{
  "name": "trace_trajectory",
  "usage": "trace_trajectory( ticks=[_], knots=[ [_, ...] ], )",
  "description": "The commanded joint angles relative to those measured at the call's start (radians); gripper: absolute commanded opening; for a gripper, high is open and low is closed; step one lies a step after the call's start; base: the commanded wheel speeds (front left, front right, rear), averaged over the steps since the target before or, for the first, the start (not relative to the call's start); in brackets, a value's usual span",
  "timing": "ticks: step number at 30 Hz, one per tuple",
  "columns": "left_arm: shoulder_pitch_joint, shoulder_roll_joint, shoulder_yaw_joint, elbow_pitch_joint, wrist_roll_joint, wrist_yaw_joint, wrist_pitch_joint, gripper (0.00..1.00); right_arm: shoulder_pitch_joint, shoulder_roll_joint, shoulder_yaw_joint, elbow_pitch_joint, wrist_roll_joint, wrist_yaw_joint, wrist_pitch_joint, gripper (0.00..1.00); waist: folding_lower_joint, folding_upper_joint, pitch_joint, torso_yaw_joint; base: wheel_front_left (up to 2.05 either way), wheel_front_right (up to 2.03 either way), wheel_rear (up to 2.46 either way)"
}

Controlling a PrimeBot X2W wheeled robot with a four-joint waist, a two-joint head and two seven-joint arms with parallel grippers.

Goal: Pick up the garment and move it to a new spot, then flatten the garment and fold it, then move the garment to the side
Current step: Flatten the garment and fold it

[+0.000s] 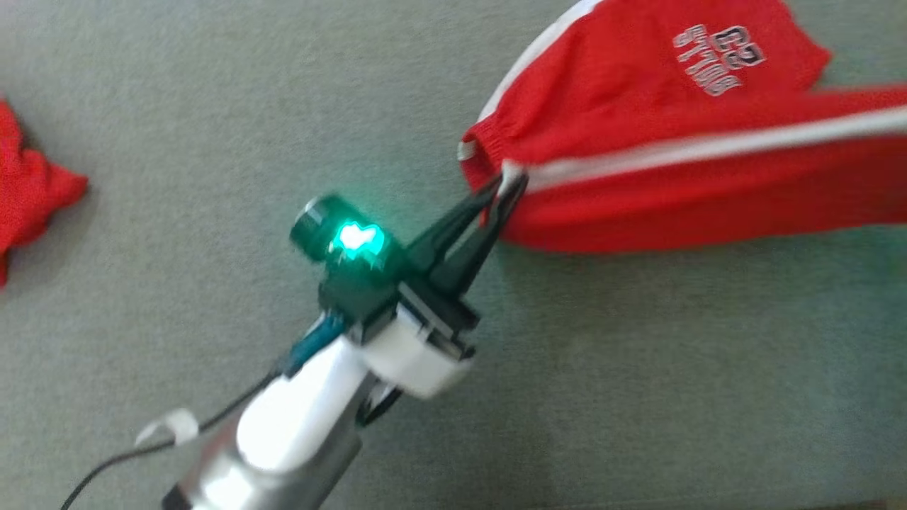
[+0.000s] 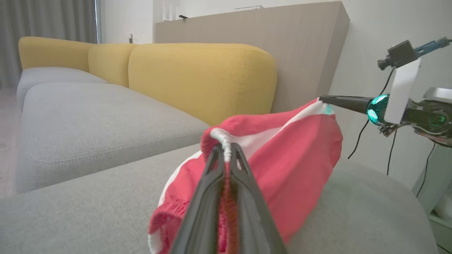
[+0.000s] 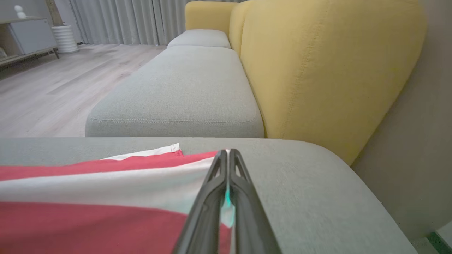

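Head view: the left gripper [image 1: 511, 183] pinches the waistband corner of the red garment [image 1: 638, 120], which is stretched over the grey cushion [image 1: 212, 106]. Left wrist view: that grip catches only thin piping, while the right gripper [image 2: 322, 99] clamps the far corner. Right wrist view: its fingers are closed on the white stripe. An uneven pull could slip either hold.

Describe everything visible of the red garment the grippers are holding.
The red garment looks like knit athletic shorts with white side stripes, a gathered elastic waistband and a grey printed logo with 23. It is stretched over the grey sofa cushion. The left gripper has its jaws shut on the waistband edge; the right gripper pinches a white stripe at the other end.
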Motion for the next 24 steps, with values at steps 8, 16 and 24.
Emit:
trace_trajectory(
  ticks=[8, 16, 24],
  knots=[
    [-0.179, -0.052, 0.041, 0.108, -0.049, 0.002, -0.001, 0.00, -0.314, -0.189, 0.199, 0.194, -0.014, -0.001, 0.083, 0.00, -0.0002, -0.0001, 0.083, 0.078, 0.00, 0.00, 0.00],
    [-0.249, -0.086, 0.052, 0.175, -0.045, 0.002, -0.001, 0.00, -0.529, -0.226, 0.346, 0.385, -0.042, -0.001, 0.053, 0.00, -0.0002, -0.0001, 0.128, 0.115, 0.00, 0.00, 0.00],
    [-0.270, -0.104, 0.095, 0.204, -0.020, 0.002, -0.001, 0.00, -0.690, -0.220, 0.454, 0.538, -0.029, -0.001, -0.002, 0.00, -0.0002, -0.0001, 0.161, 0.136, 0.00, 0.00, 0.00]
  ],
)
